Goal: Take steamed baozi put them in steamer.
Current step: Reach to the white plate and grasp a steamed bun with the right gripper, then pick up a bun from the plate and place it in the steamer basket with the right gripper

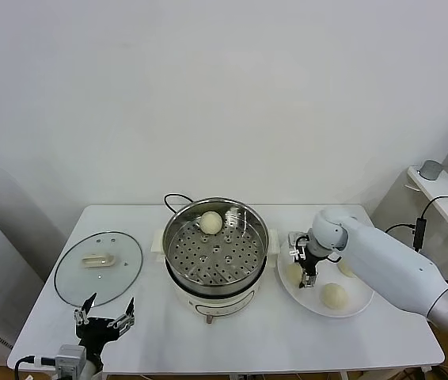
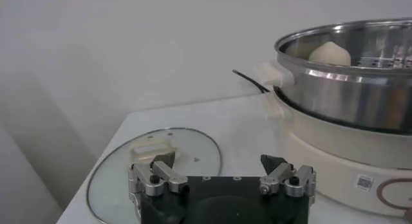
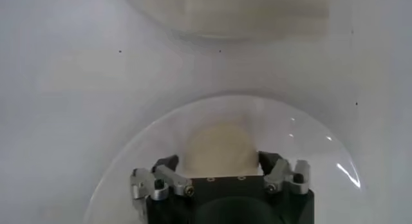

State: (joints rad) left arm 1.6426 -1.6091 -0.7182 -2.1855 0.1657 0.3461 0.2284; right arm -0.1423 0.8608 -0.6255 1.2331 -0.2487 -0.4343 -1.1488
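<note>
The steel steamer stands mid-table with one baozi on its perforated tray at the back; both also show in the left wrist view, the steamer and the baozi. A white plate to its right holds three baozi: one at the front, one at the back, one at the left. My right gripper hangs open over the left one, a finger on each side. My left gripper is open and empty at the front left.
A round glass lid lies flat at the table's left, just beyond the left gripper. The steamer's black cord runs behind it. A side table with a grey object stands at the far right.
</note>
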